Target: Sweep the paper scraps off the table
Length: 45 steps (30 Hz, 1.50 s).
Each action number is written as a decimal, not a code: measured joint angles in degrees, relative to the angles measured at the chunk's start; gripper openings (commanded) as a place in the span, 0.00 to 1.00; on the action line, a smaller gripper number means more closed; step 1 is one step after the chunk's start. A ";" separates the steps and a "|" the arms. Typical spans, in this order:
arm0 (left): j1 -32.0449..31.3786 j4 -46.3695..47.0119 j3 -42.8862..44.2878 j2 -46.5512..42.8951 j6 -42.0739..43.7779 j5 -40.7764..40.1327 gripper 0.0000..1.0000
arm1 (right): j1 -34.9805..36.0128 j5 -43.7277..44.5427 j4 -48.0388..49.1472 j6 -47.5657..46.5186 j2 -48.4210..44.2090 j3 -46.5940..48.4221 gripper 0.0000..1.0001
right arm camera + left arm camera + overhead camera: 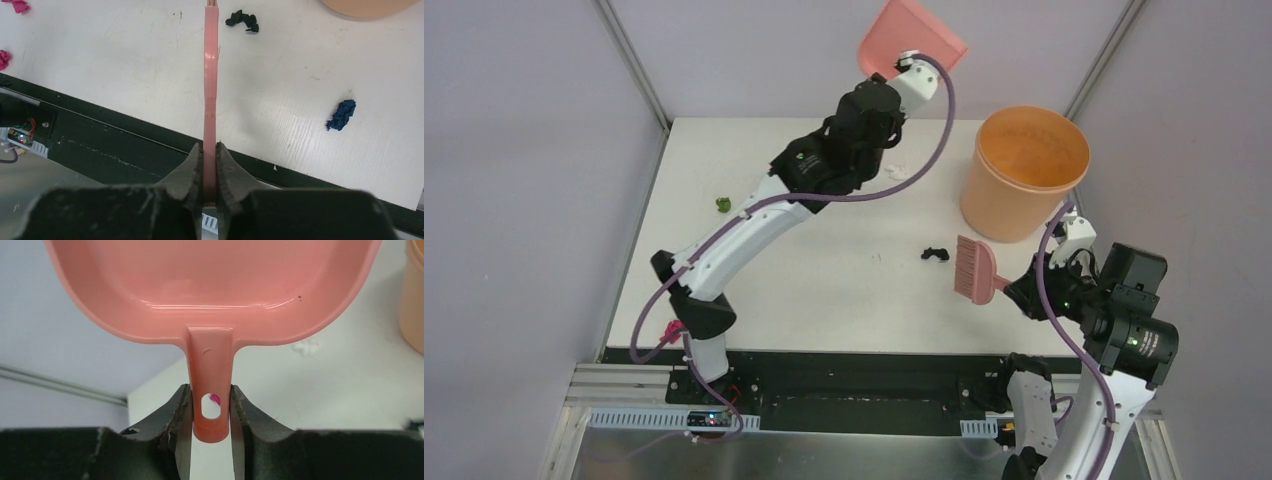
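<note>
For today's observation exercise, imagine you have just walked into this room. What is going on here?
The left end effector grips a pink dustpan by its handle, lifted off the table near its far side. The right end effector is shut on a pink brush beside the orange bucket. Several paper scraps lie unswept on the table, including a green scrap and a dark blue scrap.

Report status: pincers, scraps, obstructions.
Left pincer shut on dustpan, raised. Right pincer shut on brush. Paper scraps scattered on table. Nothing between brush and black scrap.
</note>
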 measured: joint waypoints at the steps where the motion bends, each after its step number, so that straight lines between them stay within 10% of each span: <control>1: 0.00 -4.61 -0.11 -1.49 -3.87 0.52 0.00 | 0.00 0.22 0.72 0.33 -0.55 -0.85 0.00; 6: -0.24 -28.04 -11.67 -9.77 -27.50 10.62 0.00 | 0.00 1.86 6.16 2.12 -5.20 -6.12 0.00; 14: -6.05 -38.75 -47.87 -14.97 -45.68 24.50 0.00 | 0.00 3.45 12.96 4.35 -5.60 -10.38 0.00; 33: -18.91 -12.81 -61.68 -2.51 -58.84 23.32 0.35 | 0.00 3.48 27.32 9.70 -6.25 -23.56 0.00; 45: -21.20 -3.50 -74.58 -15.02 -61.96 20.98 0.48 | 0.00 3.67 30.18 10.34 -12.39 -26.53 0.00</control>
